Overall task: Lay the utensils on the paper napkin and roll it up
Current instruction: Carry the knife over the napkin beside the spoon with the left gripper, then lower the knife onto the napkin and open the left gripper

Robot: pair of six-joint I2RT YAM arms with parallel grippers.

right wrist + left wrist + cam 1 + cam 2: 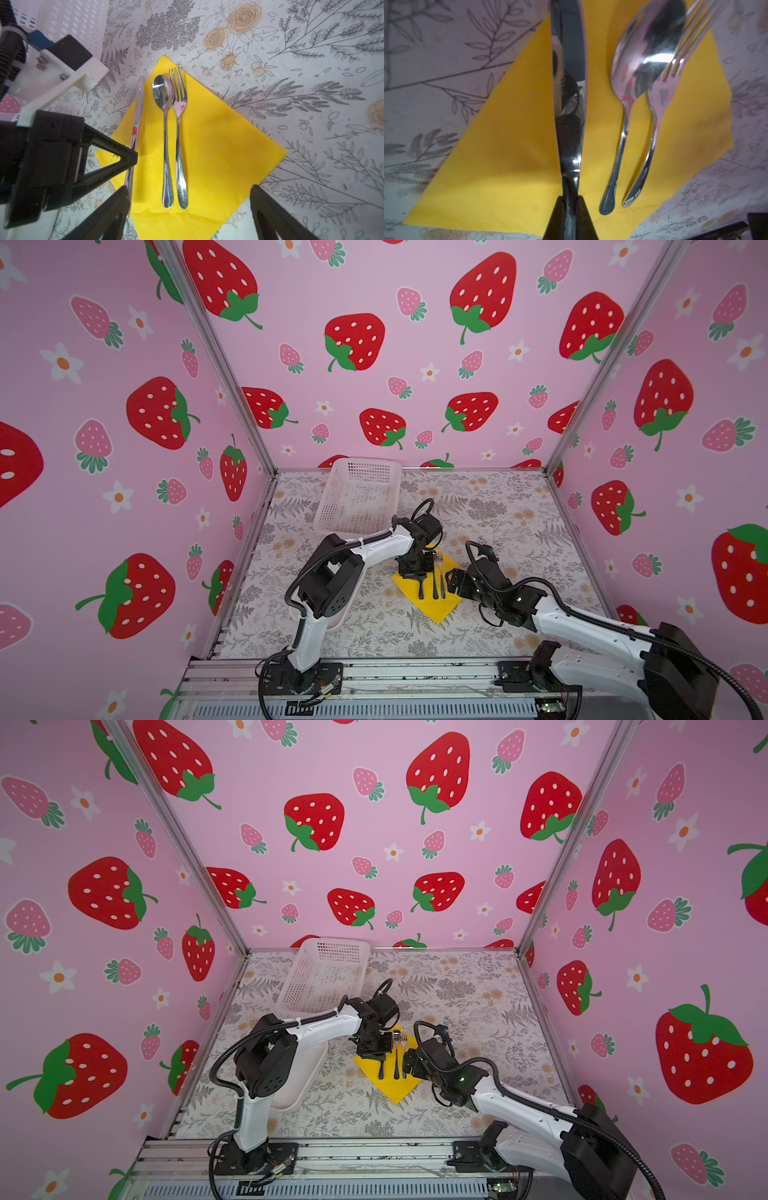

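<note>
Thin matte yellow paper napkin (218, 145) lay flat, diamond-wise, on the floral-printed table (311, 62). Polished steel spoon (164, 97) and fork (179, 104) rested side by side on it. At their 9 o'clock, the left hand (570, 200) clamped the mirror-bright knife (569, 83) by its handle. The right hand (455, 583) gaped wide and empty at the napkin's 3 o'clock.

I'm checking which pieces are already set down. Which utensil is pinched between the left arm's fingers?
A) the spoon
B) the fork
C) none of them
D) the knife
D: in the left wrist view the left gripper is closed on the handle of the knife, while the spoon and fork lie free on the paper napkin.
</note>
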